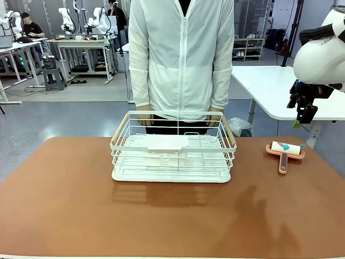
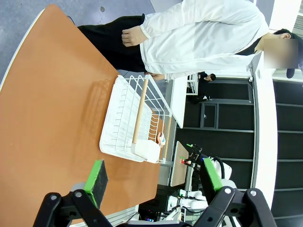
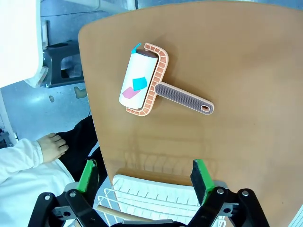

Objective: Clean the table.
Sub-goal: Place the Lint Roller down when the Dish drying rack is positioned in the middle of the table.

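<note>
Both grippers wide: right gripper (image 3: pixel 144 177) above table (image 3: pixel 246 71); left gripper (image 2: pixel 154 177) alongside.

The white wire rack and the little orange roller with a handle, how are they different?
The white wire dish rack is big and open like a basket; the orange lint roller is small and lies flat. The rack sits mid-table by the person; the roller lies near the table's right end. Both rest on the reddish-brown table.

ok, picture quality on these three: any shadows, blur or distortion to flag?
Front view: sharp; the white wire rack casts a soft shadow toward the camera on the table, with another darker patch right of centre. Left wrist view: rolled sideways, wide-angle bend along the table edge, left gripper fingers slightly soft. Right wrist view: lint roller crisp, even light, no glare.
</note>
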`<state>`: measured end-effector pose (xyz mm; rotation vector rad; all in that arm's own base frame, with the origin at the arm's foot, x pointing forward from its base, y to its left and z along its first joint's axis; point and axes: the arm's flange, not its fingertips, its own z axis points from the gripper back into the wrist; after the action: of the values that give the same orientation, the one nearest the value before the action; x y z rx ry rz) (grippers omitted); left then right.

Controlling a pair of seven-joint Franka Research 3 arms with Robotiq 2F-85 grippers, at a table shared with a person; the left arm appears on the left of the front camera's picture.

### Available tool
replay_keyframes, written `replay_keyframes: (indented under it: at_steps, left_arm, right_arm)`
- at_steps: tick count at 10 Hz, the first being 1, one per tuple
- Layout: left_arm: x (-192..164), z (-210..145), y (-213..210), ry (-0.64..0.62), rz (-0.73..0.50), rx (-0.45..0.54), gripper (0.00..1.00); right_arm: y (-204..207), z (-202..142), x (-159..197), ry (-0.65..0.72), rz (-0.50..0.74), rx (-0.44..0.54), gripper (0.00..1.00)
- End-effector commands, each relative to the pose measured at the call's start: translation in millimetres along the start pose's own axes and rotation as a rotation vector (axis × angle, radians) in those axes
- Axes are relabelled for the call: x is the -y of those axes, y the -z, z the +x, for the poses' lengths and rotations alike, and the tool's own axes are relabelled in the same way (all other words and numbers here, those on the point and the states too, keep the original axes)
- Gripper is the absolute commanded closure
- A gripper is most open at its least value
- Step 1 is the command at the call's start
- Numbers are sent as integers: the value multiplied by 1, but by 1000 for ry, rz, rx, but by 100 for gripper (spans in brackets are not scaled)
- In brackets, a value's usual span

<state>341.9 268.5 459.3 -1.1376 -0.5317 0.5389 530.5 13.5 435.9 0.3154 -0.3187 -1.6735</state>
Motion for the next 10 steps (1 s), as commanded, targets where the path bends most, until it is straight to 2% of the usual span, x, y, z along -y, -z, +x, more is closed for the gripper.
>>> replay_keyframes:
  at_steps: [1, 10]
  left_arm:
    - [1, 0, -3, 10, -26, 1, 0]
    - [1, 0, -3, 10, -26, 1, 0]
  right_arm:
    - [0, -1, -2, -9, 8, -15, 0]
    - [0, -1, -2, -9, 8, -15, 0]
